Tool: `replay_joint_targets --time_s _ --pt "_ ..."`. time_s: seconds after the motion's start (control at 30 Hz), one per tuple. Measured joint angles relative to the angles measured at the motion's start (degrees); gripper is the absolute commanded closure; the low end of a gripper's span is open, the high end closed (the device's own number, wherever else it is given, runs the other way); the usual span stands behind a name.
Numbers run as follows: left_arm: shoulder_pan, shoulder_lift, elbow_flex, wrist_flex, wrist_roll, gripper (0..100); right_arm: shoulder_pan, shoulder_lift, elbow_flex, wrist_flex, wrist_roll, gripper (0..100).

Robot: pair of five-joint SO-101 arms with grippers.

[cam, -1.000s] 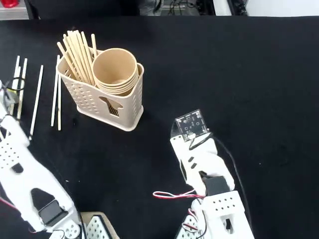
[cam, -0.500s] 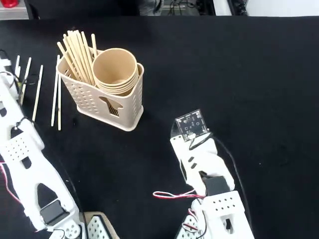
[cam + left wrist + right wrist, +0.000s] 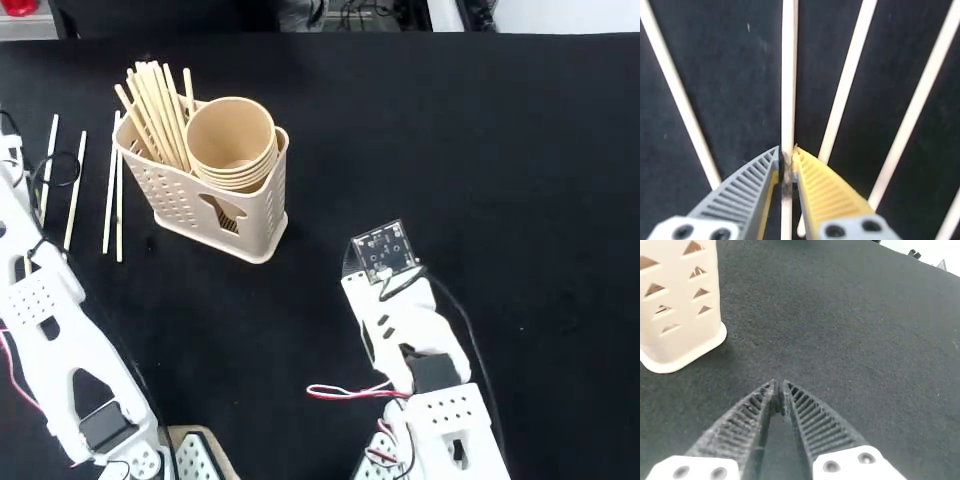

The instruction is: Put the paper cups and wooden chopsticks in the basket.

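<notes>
My left gripper (image 3: 786, 154) is shut on one wooden chopstick (image 3: 789, 75), low over the black table, with loose chopsticks (image 3: 850, 75) lying on both sides of it. In the high view the left arm (image 3: 40, 300) stretches along the table's left edge beside several loose chopsticks (image 3: 75, 190). The cream basket (image 3: 250, 215) holds stacked paper cups (image 3: 232, 140) and a bundle of chopsticks (image 3: 155, 100). My right gripper (image 3: 777, 387) is shut on nothing and points past the basket's right side, a short way off from it.
The right arm (image 3: 400, 320) rests at the table's front middle with a red and white cable (image 3: 345, 390) beside it. Black tabletop (image 3: 480, 150) stretches to the right of the basket.
The left arm has moved a little along the left edge, over the loose chopsticks, and a nearby stick has shifted slightly. The right arm has not moved.
</notes>
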Motion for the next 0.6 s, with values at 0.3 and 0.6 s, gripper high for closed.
replay_joint_targets --time_s 0.3,0.6 --pt "-5.8 -7.82 0.53 1.67 11.52 97 0.0 0.0 0.0 0.0 0.0 98.2" --pt "-12.48 -12.4 9.58 1.93 17.05 97 0.0 0.0 0.0 0.0 0.0 98.2"
